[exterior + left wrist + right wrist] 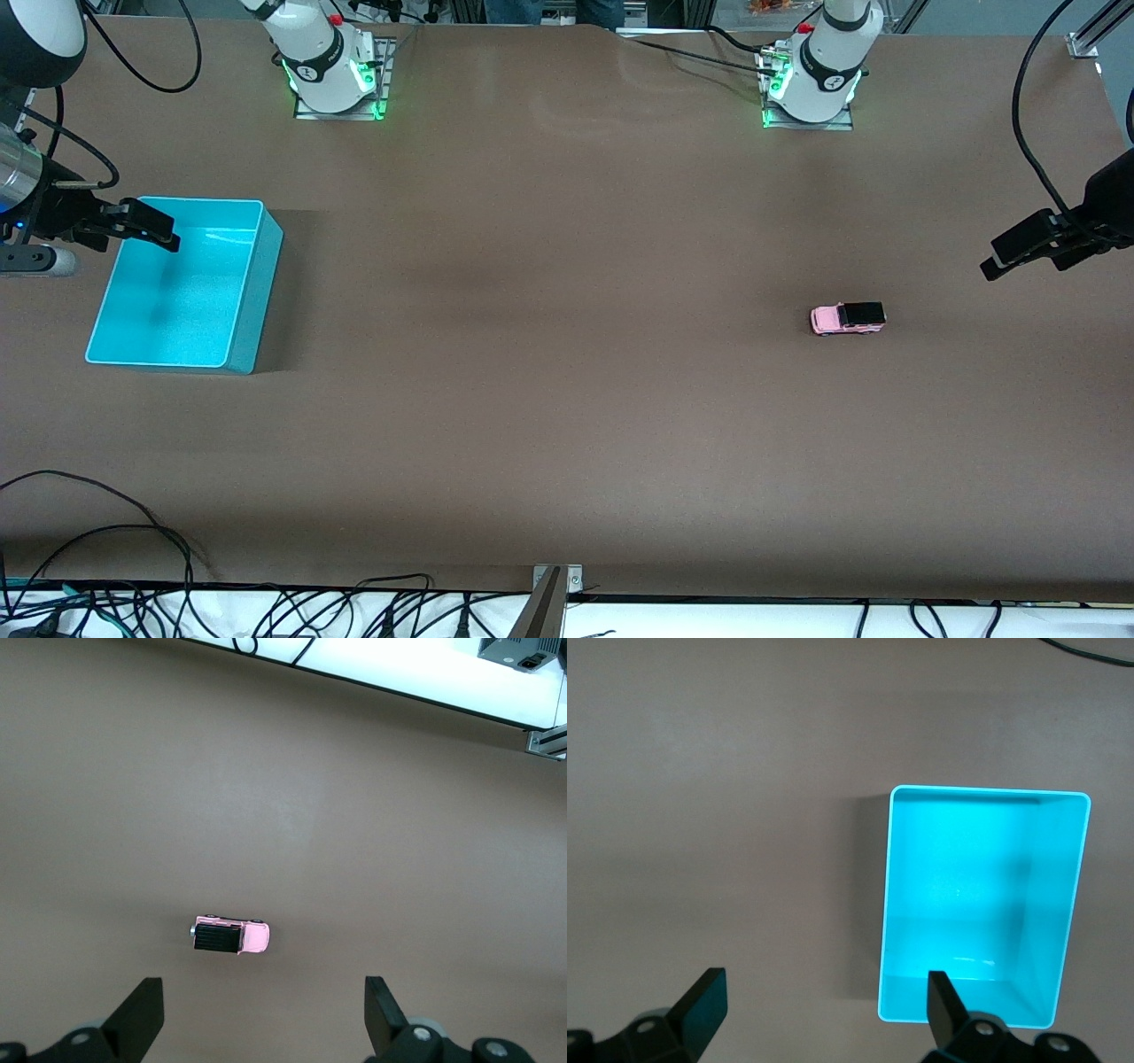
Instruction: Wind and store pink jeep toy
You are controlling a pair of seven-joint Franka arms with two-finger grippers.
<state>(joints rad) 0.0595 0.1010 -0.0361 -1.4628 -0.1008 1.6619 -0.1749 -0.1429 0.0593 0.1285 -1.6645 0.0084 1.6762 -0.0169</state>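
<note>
Below the right gripper (151,226), open and empty, sits the turquoise bin (252,292). Ahead of the left gripper (1019,252), also spread wide, the pink jeep toy (847,318) looks light, rigid; pinch its flat sides.

So the jeep (847,318) sits on the table (549,372) toward the left arm's end, well apart from the bin (182,283), which is way down at the right arm's end. Left gripper (1019,252) hangs near that end's table edge, right gripper (146,226) over the bin's rim.
</note>
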